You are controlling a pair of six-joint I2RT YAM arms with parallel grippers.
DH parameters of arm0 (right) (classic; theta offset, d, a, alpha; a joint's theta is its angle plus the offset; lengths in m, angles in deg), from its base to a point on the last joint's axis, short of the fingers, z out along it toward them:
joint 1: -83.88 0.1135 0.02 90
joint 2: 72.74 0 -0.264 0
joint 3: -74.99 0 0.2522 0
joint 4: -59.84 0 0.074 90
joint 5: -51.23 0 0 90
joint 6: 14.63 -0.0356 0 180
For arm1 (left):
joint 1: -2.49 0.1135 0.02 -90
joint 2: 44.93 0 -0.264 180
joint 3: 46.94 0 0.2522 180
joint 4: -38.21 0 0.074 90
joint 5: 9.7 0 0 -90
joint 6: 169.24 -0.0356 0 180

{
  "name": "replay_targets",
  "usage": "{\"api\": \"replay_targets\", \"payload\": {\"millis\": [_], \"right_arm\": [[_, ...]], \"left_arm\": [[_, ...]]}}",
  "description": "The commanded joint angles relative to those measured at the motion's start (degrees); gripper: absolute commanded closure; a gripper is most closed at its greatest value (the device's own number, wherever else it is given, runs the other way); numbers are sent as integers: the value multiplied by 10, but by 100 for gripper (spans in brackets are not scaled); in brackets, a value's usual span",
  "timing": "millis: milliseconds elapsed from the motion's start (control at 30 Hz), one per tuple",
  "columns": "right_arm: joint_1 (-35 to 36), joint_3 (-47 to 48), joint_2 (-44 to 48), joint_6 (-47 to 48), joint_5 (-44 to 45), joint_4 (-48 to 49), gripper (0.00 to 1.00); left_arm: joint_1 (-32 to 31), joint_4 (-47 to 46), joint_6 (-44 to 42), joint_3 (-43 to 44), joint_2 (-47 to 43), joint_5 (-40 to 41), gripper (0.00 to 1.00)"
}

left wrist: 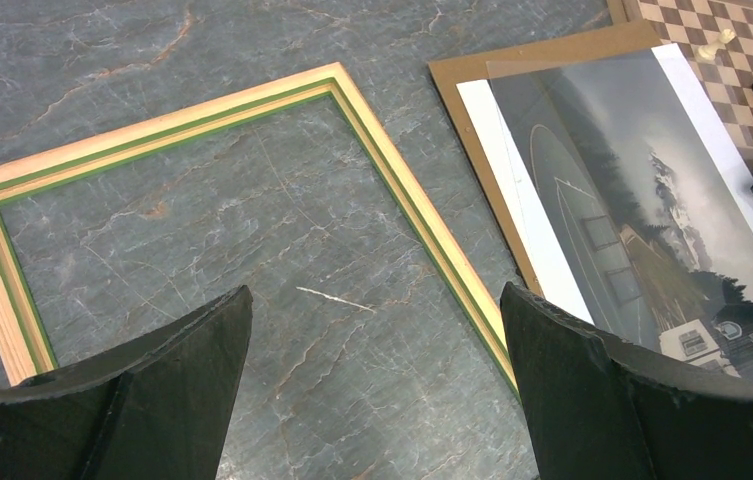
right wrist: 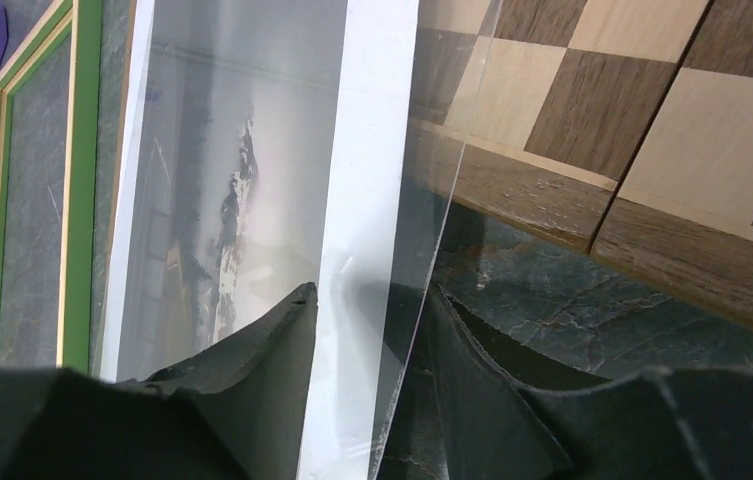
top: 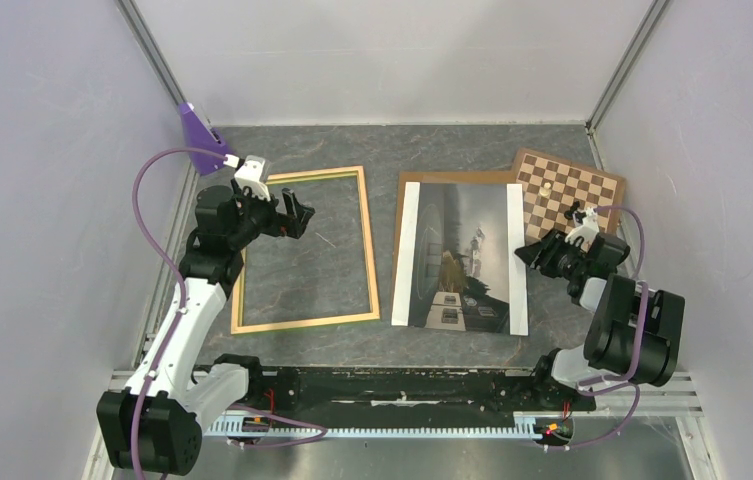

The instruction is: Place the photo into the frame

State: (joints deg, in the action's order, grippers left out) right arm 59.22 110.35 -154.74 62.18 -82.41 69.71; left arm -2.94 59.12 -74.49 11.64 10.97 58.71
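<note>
Right wrist view has the right gripper [right wrist: 367,295] at the near long edge of the large glossy grey photo [right wrist: 232,200]. Its jaws straddle the white strip; whether they pinch it I cannot tell. The photo lies on a plain brown hardboard panel [top: 407,178], between the thin-railed wooden frame [top: 371,250] and the brown-and-cream chessboard [top: 567,185]. The frame lies flat on the dark stone-patterned desk [top: 452,145]. The left gripper [top: 287,215] hovers over the frame's far left corner, jaws spread wide and empty.

A clear sheet [right wrist: 432,150] seems to overhang the print. The jaws might catch it alone, or both layers. A shallow bite could let the slick print slip, crease, or drag the panel.
</note>
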Motion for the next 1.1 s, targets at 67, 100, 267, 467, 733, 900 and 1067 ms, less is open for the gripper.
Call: {"api": "replay_targets", "payload": {"millis": [67,100,267,467,733,900,1067], "right_arm": [[-9,22,-15,-23,-22,55,55],[-10,22,-15,-26,-24,57,55],[-14,23,-5,-35,-30,66,56],[-16,25,1,-47,-39,75,57],[-21,25,6,-58,-51,85,58],[-21,25,11,-68,-63,93,60],[-21,20,12,-82,-77,109,61]], "left_arm": [[2,-20,-28,2,1,-14,0],[1,-20,-28,2,1,-14,0],[2,-19,-28,2,1,-14,0],[2,-20,-29,2,1,-15,0],[2,-19,-29,2,0,-16,0],[2,-19,-30,2,0,-17,0],[2,-19,-30,2,0,-18,0]]}}
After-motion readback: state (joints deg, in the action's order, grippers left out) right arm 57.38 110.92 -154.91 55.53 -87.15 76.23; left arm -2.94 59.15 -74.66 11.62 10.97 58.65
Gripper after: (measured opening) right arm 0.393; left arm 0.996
